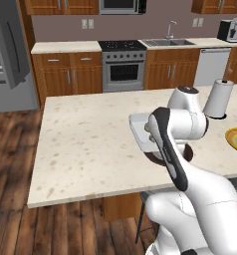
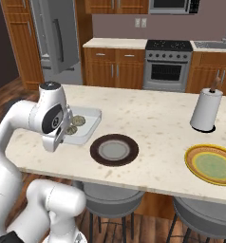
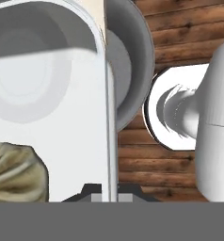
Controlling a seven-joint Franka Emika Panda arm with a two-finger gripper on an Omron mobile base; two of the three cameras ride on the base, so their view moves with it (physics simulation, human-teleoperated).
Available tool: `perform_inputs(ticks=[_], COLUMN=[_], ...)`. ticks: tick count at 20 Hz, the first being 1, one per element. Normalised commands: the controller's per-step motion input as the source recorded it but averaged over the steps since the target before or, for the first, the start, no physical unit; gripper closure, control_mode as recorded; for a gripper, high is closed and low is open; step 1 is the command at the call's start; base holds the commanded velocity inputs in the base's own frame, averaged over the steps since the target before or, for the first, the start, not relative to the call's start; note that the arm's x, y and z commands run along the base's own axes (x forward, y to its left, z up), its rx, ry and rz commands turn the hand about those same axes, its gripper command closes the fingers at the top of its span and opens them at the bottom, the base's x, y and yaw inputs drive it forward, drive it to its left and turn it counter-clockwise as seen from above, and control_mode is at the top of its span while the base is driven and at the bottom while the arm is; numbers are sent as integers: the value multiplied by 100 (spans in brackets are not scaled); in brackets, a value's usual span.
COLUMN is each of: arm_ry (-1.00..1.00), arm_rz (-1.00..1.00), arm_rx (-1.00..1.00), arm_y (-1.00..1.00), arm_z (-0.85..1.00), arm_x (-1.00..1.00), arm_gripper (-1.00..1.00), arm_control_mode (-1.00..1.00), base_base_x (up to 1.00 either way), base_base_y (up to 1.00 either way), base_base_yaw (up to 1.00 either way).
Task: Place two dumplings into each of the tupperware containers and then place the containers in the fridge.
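Speckled cream stone topped the kitchen island (image 2: 148, 114), with wood-plank flooring below and wooden cabinets (image 2: 112, 69) along the far wall. Far beyond the island's left end stood the fridge (image 2: 55, 40), a tall grey appliance with a long vertical handle, and to its right along the back wall a steel oven (image 2: 166, 66).

Held up above the island was a tupperware container (image 2: 89, 124), a shallow translucent whitish tray with rounded corners, and in it were two dumplings (image 2: 77, 122), small, lumpy and tan (pleats showed clearly in the hand view (image 3: 15, 172)). The white arm leaned over the island and hid the tray's left side in the right base view. The gripper (image 3: 110, 192) was at the tray's near rim: its two dark fingertips were drawn together on the thin plastic wall (image 3: 111, 141), one on either side of it.

Just right of the tray sat a round dark brown plate (image 2: 114, 150) with a grey centre, flat and glossy. Further right stood an upright white paper-towel roll (image 2: 206, 110) on a dark base, and nearest the island's right end lay a round yellow plate (image 2: 214, 163) with a greenish middle. Grey stool seats (image 2: 110, 194) tucked under the island's near edge.
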Motion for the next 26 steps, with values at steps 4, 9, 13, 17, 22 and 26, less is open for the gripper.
perform_inputs(ticks=[4,9,13,17,22,26], arm_ry=[1,5,1,0,0,0], arm_rz=[0,0,0,0,0,0], arm_rx=[0,0,0,0,0,0], arm_y=[0,0,0,0,0,0], arm_z=[0,0,0,0,0,0], arm_x=[-33,-1,0,0,0,0], arm_gripper=[100,100,100,100,100,100], arm_control_mode=[-100,-100,100,100,100,100], base_base_x=[0,0,-20,-88,-60,-31], base_base_y=[0,0,0,65,100,100], base_base_yaw=[0,0,0,0,0,0])
